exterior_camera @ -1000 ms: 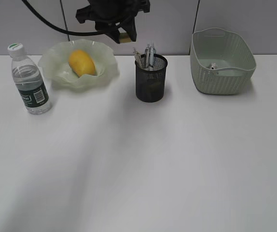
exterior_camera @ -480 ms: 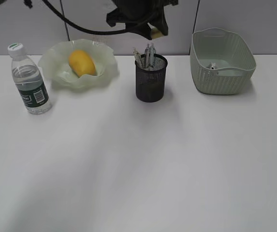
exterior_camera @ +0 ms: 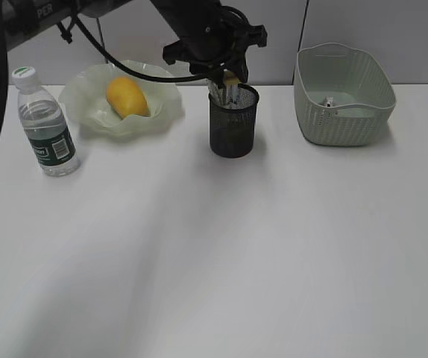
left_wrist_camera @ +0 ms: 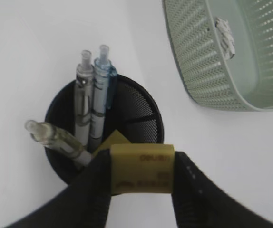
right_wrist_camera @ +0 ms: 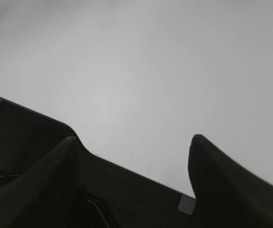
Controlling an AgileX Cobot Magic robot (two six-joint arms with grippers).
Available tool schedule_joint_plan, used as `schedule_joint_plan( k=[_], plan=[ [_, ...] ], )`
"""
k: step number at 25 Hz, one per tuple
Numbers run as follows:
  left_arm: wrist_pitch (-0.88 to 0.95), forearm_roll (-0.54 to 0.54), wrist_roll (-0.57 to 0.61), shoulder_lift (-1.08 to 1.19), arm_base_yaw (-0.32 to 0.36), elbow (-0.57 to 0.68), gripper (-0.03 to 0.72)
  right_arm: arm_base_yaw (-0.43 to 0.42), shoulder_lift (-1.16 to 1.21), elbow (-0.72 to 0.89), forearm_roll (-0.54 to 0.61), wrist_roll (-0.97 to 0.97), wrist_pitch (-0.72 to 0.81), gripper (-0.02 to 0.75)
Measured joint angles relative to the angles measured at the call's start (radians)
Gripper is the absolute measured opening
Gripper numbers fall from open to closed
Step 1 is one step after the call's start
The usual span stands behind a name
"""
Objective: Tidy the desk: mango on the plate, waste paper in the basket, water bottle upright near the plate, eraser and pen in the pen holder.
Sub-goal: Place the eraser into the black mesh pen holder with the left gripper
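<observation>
Yellow eraser (left_wrist_camera: 141, 168), pinched between half-closed jaws of left gripper (left_wrist_camera: 141, 172), now swung right and lowered from beside plate (exterior_camera: 80, 93) to pen holder (exterior_camera: 233, 127) mouth, poised for release, completing tidy-up.

The exterior view looks down at a slant across the desk (exterior_camera: 221, 253) toward the back wall, taking in the holder (exterior_camera: 233, 121) mid-rear. The left wrist view looks steeply down from close above the holder (left_wrist_camera: 105, 130), with the basket (left_wrist_camera: 208, 71) to its right; both things also show in the exterior view. The right wrist view sits close over bare desk (right_wrist_camera: 141, 66), past its own dark fingers (right_wrist_camera: 222, 175).
</observation>
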Motion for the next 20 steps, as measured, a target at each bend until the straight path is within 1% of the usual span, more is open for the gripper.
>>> schedule_joint_plan(
  k=[3, 8, 15, 20],
  plan=[
    [-0.019, 0.015, 0.0, 0.0, 0.0, 0.0, 0.301, 0.0, 0.0, 0.0, 0.0, 0.0, 0.0, 0.561],
    [-0.041, 0.016, 0.0, 0.0, 0.0, 0.0, 0.331, 0.0, 0.0, 0.0, 0.0, 0.0, 0.0, 0.561],
    [-0.042, 0.023, 0.0, 0.0, 0.0, 0.0, 0.468, 0.0, 0.0, 0.0, 0.0, 0.0, 0.0, 0.561],
    [-0.04, 0.02, 0.0, -0.003, 0.0, 0.0, 0.489, 0.0, 0.0, 0.0, 0.0, 0.0, 0.0, 0.561]
  ],
)
